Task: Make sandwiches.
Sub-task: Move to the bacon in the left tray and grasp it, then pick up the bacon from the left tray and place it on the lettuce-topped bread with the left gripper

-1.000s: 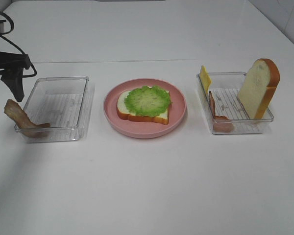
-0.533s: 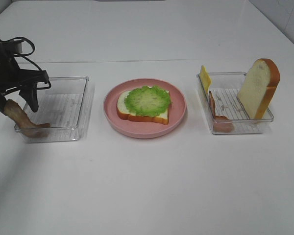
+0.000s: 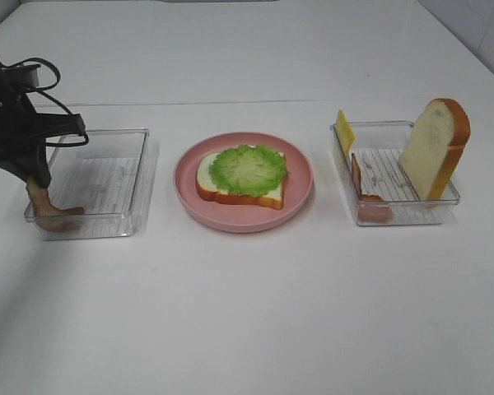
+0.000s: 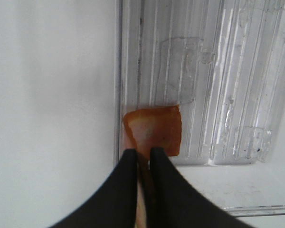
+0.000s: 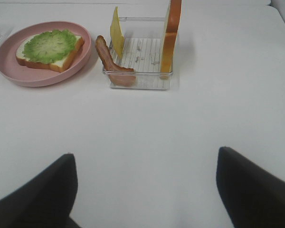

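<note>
The started sandwich (image 3: 243, 173) is one white bread slice topped with green lettuce, lying on the pink plate (image 3: 230, 224); it also shows in the right wrist view (image 5: 50, 47). My left gripper (image 3: 38, 179) is shut on the upper end of a brown bacon strip (image 3: 53, 216) at the left tray's near-left corner. In the left wrist view the black fingers (image 4: 128, 183) pinch that strip (image 4: 156, 130). My right gripper (image 5: 147, 190) is open and empty over the bare table, out of the high view.
The left clear tray (image 3: 107, 177) holds only that bacon strip. The right clear tray (image 3: 395, 177) holds an upright bread slice (image 3: 435, 148), a yellow cheese slice (image 3: 344, 132) and another bacon strip (image 3: 364, 196).
My left gripper has come down and to the right to the left tray's corner and closed on the bacon strip's upper end, and the strip now stands more upright. Nothing else has moved.
</note>
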### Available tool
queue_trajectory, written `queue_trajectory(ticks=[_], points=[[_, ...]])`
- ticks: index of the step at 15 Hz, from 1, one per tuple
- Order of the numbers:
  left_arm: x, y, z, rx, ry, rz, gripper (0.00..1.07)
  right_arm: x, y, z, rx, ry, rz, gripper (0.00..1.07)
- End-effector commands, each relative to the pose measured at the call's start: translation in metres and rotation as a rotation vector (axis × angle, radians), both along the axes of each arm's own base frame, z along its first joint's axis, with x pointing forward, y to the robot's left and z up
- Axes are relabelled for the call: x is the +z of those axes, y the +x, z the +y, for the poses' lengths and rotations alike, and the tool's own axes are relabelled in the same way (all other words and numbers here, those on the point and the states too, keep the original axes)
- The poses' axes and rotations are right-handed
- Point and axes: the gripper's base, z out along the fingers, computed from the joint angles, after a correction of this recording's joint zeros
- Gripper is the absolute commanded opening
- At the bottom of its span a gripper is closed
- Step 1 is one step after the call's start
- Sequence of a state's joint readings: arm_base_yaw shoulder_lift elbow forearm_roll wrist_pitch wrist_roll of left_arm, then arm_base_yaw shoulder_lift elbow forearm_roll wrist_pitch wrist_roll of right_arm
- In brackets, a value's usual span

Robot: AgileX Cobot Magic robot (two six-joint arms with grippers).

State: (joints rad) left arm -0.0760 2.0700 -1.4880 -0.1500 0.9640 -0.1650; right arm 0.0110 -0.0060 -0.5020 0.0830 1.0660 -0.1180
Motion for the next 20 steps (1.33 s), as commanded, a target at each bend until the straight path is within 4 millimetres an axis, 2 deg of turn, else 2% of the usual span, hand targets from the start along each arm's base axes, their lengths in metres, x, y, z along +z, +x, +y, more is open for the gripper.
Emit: queue_trajectory(ticks=[1, 4, 5, 7, 10, 14, 15, 17, 18, 20], points=[[-0.002, -0.001, -0.002, 0.005, -0.017, 0.010, 0.00, 0.000, -0.001, 0.000, -0.002, 0.000, -0.019, 0.76], [0.008, -0.001, -0.004, 0.001, -0.046, -0.016, 0.00, 0.000, -0.001, 0.000, -0.002, 0.000, -0.019, 0.76], [0.028, 0.001, -0.010, -0.013, -0.112, -0.075, 0.00, 0.000, -0.001, 0.000, -0.002, 0.000, -0.019, 0.76], [0.050, 0.006, -0.020, -0.031, -0.210, -0.143, 0.00, 0.000, -0.001, 0.000, -0.002, 0.000, -0.019, 0.76], [0.072, 0.014, -0.041, -0.066, -0.411, -0.240, 0.00, 0.000, -0.001, 0.000, -0.002, 0.000, -0.019, 0.76], [0.089, 0.018, -0.087, -0.125, -0.633, -0.383, 0.00, 0.000, -0.001, 0.000, -0.002, 0.000, -0.019, 0.76], [0.088, 0.018, -0.102, -0.131, -0.679, -0.399, 0.00, 0.000, -0.001, 0.000, -0.002, 0.000, -0.019, 0.76], [0.074, 0.020, -0.131, -0.121, -0.761, -0.396, 0.00, 0.000, -0.001, 0.000, -0.002, 0.000, -0.019, 0.76], [0.069, 0.021, -0.137, -0.112, -0.781, -0.391, 0.00, 0.000, -0.001, 0.000, -0.002, 0.000, -0.019, 0.76], [0.043, 0.026, -0.162, -0.102, -0.851, -0.366, 0.00, 0.000, -0.001, 0.000, -0.002, 0.000, -0.019, 0.76]])
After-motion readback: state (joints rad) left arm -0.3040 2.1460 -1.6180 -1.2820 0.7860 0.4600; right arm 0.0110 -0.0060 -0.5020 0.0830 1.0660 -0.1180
